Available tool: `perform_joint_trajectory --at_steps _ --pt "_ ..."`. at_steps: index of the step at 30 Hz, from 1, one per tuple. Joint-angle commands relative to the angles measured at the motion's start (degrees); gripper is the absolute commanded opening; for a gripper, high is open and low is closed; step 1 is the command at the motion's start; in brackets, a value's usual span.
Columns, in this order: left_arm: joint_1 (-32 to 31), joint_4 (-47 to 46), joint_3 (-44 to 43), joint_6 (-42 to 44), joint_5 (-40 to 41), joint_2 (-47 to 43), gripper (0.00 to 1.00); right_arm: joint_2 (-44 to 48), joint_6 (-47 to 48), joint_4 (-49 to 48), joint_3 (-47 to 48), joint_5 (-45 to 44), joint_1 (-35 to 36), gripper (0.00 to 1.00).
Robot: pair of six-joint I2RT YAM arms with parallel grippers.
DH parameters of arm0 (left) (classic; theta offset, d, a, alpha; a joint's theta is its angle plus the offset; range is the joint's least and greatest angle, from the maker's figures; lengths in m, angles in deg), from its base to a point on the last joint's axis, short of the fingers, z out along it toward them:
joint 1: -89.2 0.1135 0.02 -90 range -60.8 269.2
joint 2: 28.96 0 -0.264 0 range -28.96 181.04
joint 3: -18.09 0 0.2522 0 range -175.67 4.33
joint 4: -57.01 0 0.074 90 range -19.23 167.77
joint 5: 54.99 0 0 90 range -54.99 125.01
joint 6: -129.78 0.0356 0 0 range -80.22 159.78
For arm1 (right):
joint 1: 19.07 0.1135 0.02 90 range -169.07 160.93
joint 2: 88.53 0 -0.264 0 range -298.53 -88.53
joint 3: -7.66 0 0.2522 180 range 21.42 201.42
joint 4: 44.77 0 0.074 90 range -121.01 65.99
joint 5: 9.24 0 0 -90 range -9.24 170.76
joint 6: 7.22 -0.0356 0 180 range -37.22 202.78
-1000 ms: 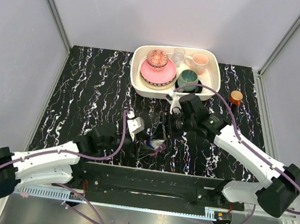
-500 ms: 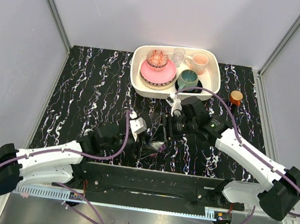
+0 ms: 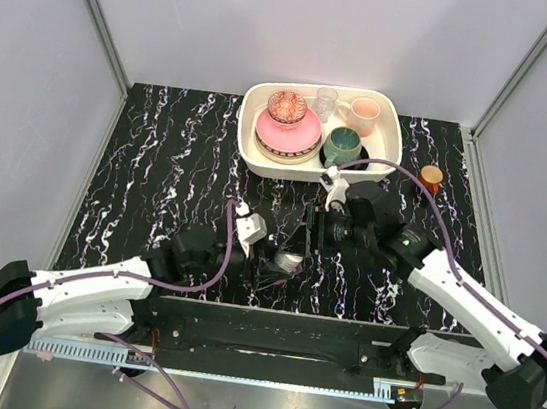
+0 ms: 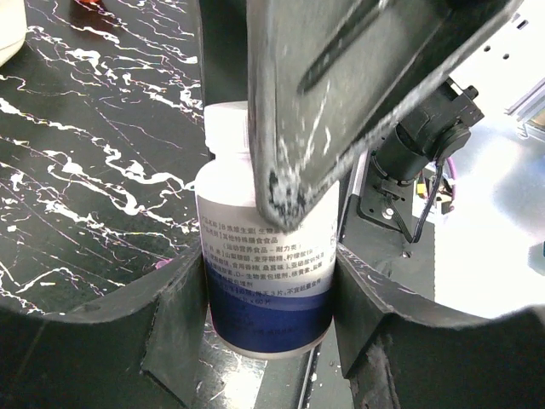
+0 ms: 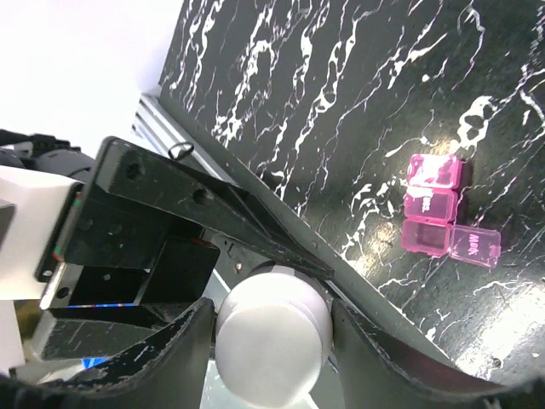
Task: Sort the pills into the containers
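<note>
Gripping one white bottle from both ends.
The left jaws clamp the bottle (image 4: 266, 256) body and the right jaws pinch its cap (image 5: 272, 334). The left arm (image 3: 90, 293) and right arm (image 3: 473, 296) stretch low and inward over the counter (image 5: 341, 102). The magenta pill box (image 5: 433, 209) lies near the bottle, one lid flipped open.

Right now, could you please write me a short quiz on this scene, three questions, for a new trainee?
1. True or false: the left pincer is shut on the body of the white bottle.
2. The pink pill box lies: A) in the right pincer; B) on the table, free of both pincers; C) in the left pincer.
3. Which part of the bottle does the right pincer grip?
Key: 1 true; 2 B; 3 the cap.
</note>
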Motion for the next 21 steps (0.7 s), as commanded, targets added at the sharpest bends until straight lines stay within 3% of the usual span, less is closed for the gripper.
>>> perform_joint_trajectory --at_steps 1,8,12,16,21 --pt "-0.49 -1.94 -0.93 -1.16 -0.75 -1.22 0.00 4.80 -4.35 -5.89 -0.01 -7.31 0.00 0.63" --pt "-0.66 -4.75 -0.22 -5.02 2.24 -2.10 0.00 7.09 -10.51 -14.15 -4.49 -12.33 0.00 0.74" --pt "-0.75 -4.23 -0.49 -8.80 6.89 -2.27 0.00 8.15 -11.22 -14.78 -4.93 -17.94 0.00 0.75" --pt "-1.19 -4.49 -0.75 -13.45 12.07 -2.54 0.00 10.25 -10.08 -13.99 -5.46 -29.53 1.58 0.75" --pt "-1.54 -2.56 -2.42 -14.26 13.93 -1.92 0.00 9.30 -9.73 -13.54 -4.67 -32.28 3.34 0.75"
